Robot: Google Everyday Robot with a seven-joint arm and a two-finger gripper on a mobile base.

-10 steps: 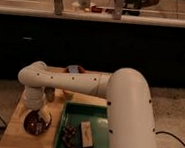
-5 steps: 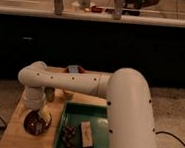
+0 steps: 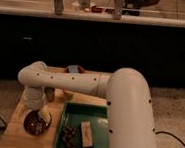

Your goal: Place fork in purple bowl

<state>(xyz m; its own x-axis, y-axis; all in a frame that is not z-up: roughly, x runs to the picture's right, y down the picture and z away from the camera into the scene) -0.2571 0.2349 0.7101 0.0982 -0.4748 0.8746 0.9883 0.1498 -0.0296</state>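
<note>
The purple bowl (image 3: 32,124) is a small, dark, round dish at the front left of the wooden table (image 3: 13,135). My white arm reaches in from the right, bends at the left and points down. My gripper (image 3: 40,117) hangs right over the bowl, well above its rim. A pale piece and a small grey piece show in the bowl under the gripper. I cannot make out the fork as a separate thing.
A rectangular green tray (image 3: 101,115) lies right of the bowl and holds a dark brown clump (image 3: 70,135) and a tan block (image 3: 85,133). A small reddish-and-blue object (image 3: 75,69) sits at the table's back edge behind my arm. A dark counter front stands behind.
</note>
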